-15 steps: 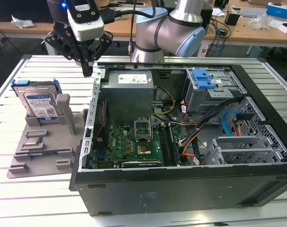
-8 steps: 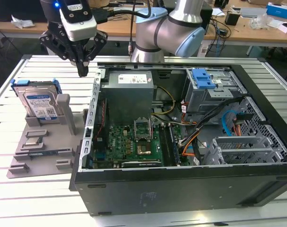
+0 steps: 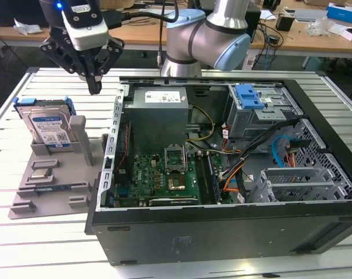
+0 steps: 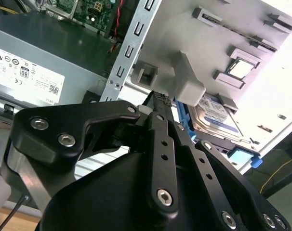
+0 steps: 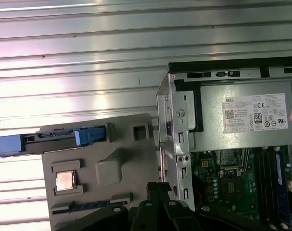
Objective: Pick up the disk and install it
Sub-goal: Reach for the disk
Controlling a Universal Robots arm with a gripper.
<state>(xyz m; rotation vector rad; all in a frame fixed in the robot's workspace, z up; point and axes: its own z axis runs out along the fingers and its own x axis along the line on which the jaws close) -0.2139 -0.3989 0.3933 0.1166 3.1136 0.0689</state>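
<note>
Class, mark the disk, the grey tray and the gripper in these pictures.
disk point(image 3: 48, 127): exterior view, on its white-and-blue label.
grey tray point(image 3: 68, 177): exterior view, on its bare flat base.
gripper point(image 3: 94, 87): exterior view, between its fingertips.

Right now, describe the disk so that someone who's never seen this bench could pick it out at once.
Find the open black computer case; a grey tray lies at the exterior view's left of it. The disk stands on edge at the tray's far end: silver, white-and-blue label, blue frame, unlike the small grey parts lying flat nearby.
</note>
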